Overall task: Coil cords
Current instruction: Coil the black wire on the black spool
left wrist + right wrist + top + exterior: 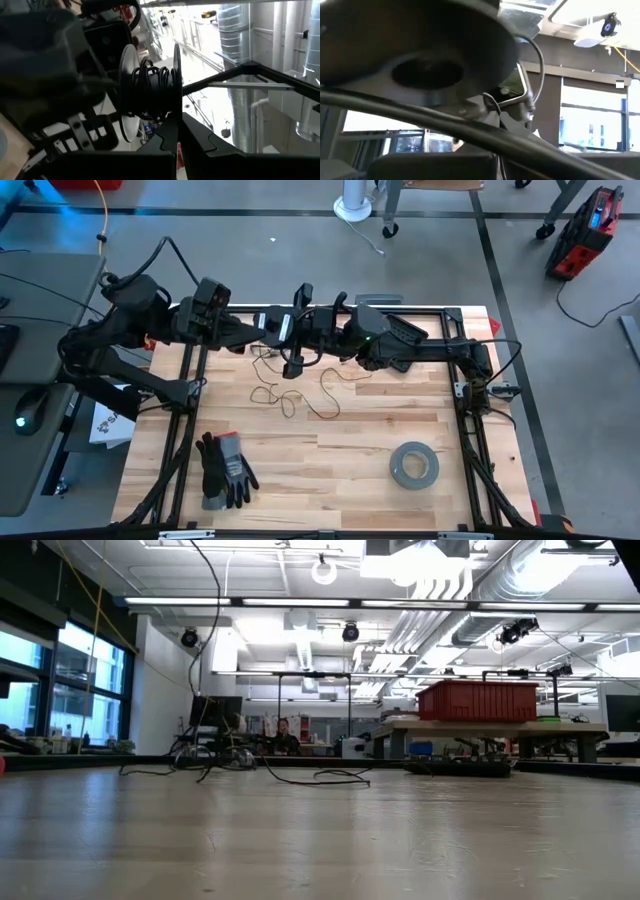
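High view: the spool (291, 348) is held up between both arms at the far middle of the table (330, 460), the left gripper (252, 333) clenched on its rim and the right gripper (310, 330) closed close beside it. Winding seems under way, since most of the cord (290, 395) lies loose below, so further turns are called for next. The tape roll (413, 464) and gloves (224, 468) are set well apart, near.

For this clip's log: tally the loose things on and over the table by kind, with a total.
Thin dark wire-like cord, trailing across the wooden table: 1
Small round black spool, held up between the two grippers, partly wound: 1
Grey tape roll: 1
Pair of black and grey work gloves: 1 pair
Total: 4 kinds, 5 items counting each glove
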Controlling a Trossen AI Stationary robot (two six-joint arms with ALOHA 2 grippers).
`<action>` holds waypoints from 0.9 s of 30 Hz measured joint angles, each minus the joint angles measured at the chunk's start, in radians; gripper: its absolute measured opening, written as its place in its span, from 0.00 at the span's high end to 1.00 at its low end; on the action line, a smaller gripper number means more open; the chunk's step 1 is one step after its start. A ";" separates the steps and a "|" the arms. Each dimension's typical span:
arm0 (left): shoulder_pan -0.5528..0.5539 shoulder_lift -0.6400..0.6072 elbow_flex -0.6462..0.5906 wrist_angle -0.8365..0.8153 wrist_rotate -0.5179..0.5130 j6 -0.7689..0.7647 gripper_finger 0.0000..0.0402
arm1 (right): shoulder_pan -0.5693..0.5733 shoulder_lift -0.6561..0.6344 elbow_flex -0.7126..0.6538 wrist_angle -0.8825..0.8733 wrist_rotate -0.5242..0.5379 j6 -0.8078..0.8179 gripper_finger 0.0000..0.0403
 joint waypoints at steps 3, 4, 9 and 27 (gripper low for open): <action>-0.011 -0.014 0.000 -0.043 0.012 0.001 1.00 | -0.009 0.000 0.000 -0.001 0.000 -0.039 1.00; -0.013 -0.021 0.000 -0.068 0.014 0.001 1.00 | -0.015 0.000 0.000 -0.002 -0.001 -0.048 1.00; -0.017 -0.063 0.000 -0.187 -0.016 0.025 1.00 | -0.045 0.000 0.000 -0.011 -0.002 -0.084 1.00; -0.013 -0.189 0.000 -0.540 -0.302 0.448 1.00 | -0.127 -0.007 0.000 -0.141 -0.012 -0.164 1.00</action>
